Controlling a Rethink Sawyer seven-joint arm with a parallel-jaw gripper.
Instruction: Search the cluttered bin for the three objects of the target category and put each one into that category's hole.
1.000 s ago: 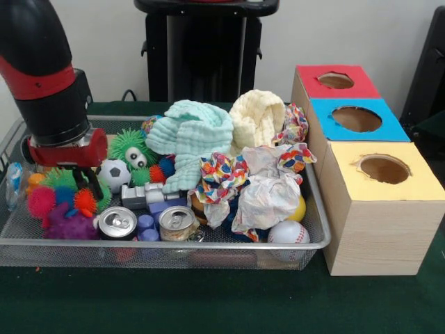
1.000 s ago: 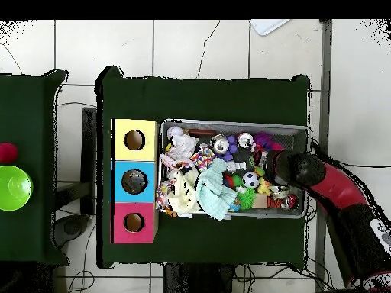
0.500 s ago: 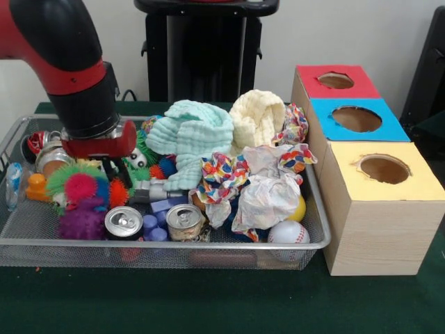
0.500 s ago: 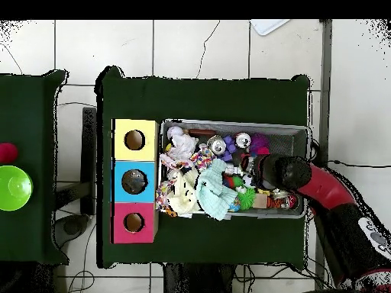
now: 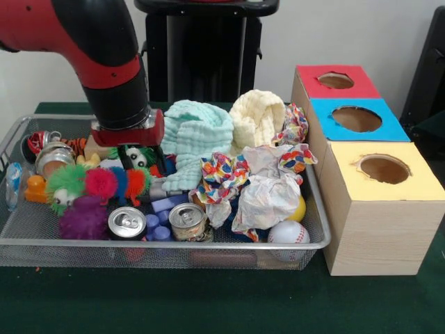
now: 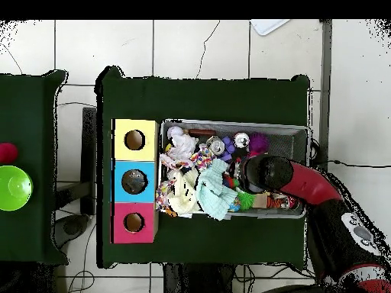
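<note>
While the arm (image 5: 104, 62) has swept rightward across the bin (image 5: 21, 240), nudging spiky toys (image 5: 97, 184), its fingers are in view; nothing is sorted yet.

Swung across bin (image 5: 21, 243) toward the cloths, arm (image 5: 104, 56) now over green fuzzy toy (image 5: 135, 154). Spiky balls (image 5: 104, 182) dragged along w/ it; soccer ball gone from sight; tins (image 5: 52, 158) uncovered at bin's end.
</note>
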